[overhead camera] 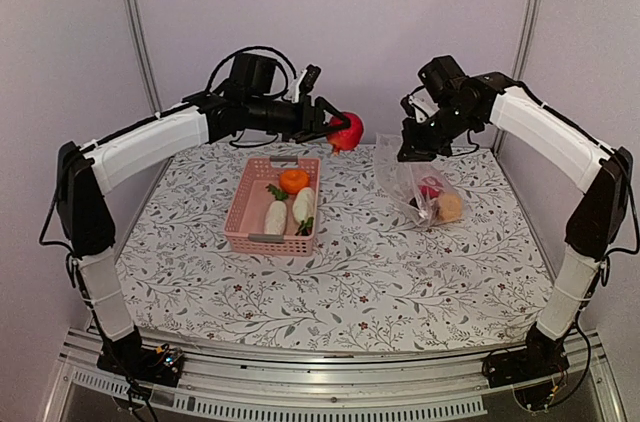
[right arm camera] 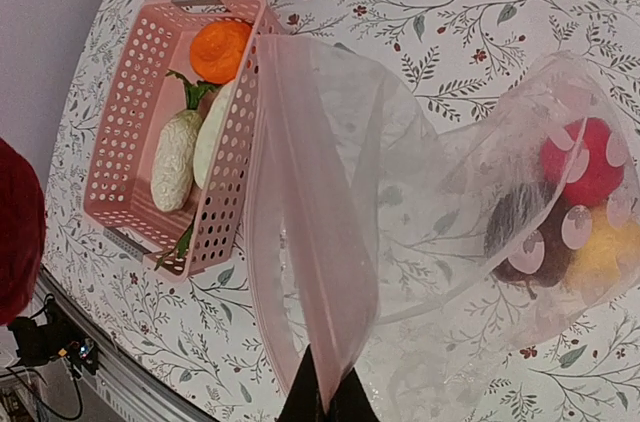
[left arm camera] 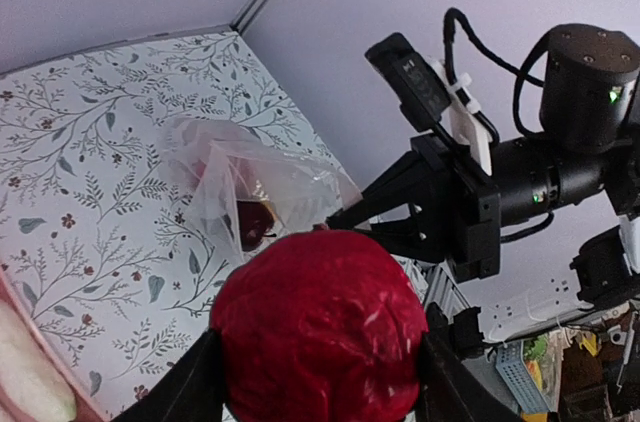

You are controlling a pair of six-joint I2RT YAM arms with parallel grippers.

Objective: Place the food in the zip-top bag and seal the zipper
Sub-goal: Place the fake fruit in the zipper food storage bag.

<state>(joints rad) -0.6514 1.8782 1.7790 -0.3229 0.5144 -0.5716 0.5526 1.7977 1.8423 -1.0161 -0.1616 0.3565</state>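
From where I stand, the left end effector (left arm camera: 318,374), jaws partway apart, grips a red fruit (left arm camera: 318,312) in the air between the pink basket (overhead camera: 240,212) and the zip-top bag (right arm camera: 330,192). The right end effector (right arm camera: 325,392) pinches the bag's mouth edge tight and holds it above the bench (overhead camera: 380,272).

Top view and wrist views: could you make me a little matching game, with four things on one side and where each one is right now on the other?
Things:
1. largest red piece
2. white radishes
3. dark purple piece
4. mouth edge of the zip-top bag

Places:
A. inside the zip-top bag
B. pinched between the right fingers
C. lying in the pink basket
D. held in the air between the left fingers

Pairs: 1-D, 2-C, 3-A, 4-B
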